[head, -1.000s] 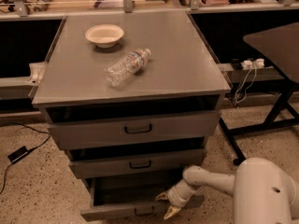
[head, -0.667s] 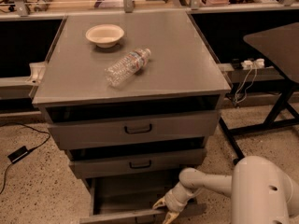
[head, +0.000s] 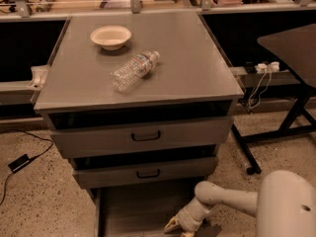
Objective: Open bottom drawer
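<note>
A small black box (head: 19, 162) with its cable lies on the floor at 9 o'clock. On the grey bench (head: 192, 58) a pale bowl (head: 111, 36) sits toward 11 o'clock, and a clear plastic bottle (head: 135, 71) lies on its side near the centre. Below come the top drawer (head: 143, 136) and the middle drawer (head: 148, 173) — each with a black bar handle. The bottom drawer (head: 138, 209) stands out from the cabinet at 6 o'clock, its inside showing, its front cut off by the lower edge. The tool (head: 178, 225) is at the drawer's 5 o'clock corner, on the white arm (head: 232, 199) — open. A dark table (head: 291, 46) stands at 3 o'clock.
</note>
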